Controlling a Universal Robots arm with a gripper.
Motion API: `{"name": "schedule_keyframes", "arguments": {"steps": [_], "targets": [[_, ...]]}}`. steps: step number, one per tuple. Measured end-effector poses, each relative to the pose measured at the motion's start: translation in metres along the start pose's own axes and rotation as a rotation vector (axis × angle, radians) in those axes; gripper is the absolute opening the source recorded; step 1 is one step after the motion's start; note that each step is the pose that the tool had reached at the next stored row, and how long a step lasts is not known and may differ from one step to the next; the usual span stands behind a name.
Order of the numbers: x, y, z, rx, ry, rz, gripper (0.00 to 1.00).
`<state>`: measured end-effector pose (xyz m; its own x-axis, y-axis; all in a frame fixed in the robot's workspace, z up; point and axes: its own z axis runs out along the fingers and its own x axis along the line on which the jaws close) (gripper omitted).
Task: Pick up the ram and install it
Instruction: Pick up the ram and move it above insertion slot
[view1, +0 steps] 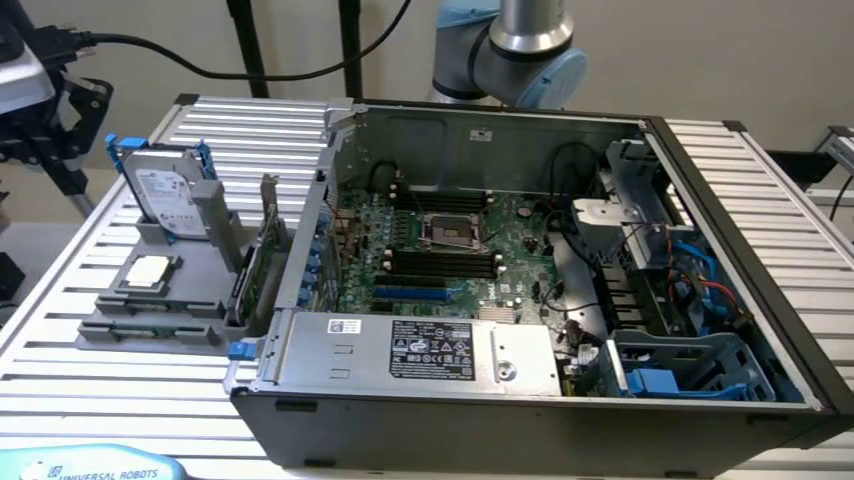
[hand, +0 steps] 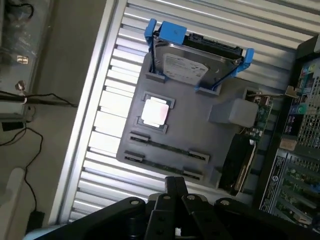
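The end effector (hand: 176, 187) has its fingers pressed together with nothing between them. It hangs above the slatted bench (hand: 107, 127), just off the near edge of a grey holder (hand: 200, 130) and apart from everything on it.

The ram (hand: 165, 147) lies in a long narrow slot of that holder, held between small clips at either end, in the row closest to the end effector. A second slot runs parallel just beside it; it seems to hold another thin stick, though the view is too dim to be sure.

Beyond the ram sits the square silver processor chip (hand: 155, 112) in its own frame. Past that, at the far end of the holder, a hard drive (hand: 192, 65) leans tilted in a blue bracket (hand: 167, 31). A larger card (hand: 242, 165) with a metal bracket stands upright along the holder's side that faces the computer.

In the exterior view the holder stands on the bench at the exterior view's left of an open computer case (view1: 534, 425). Inside the case lies the motherboard (view1: 521, 240), with its black memory slots (view1: 441, 262) both above and below the processor socket (view1: 447, 228). A silver power supply (view1: 427, 350) fills the case's front. The robot arm (view1: 527, 45) rises behind the case.
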<state>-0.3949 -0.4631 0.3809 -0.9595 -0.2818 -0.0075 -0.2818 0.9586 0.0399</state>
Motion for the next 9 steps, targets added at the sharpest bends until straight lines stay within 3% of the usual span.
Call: {"name": "schedule_keyframes", "arguments": {"steps": [9], "targets": [[0.0001,-0.0001,0.0020,-0.0012,0.0065,-0.163,0.11]]}}
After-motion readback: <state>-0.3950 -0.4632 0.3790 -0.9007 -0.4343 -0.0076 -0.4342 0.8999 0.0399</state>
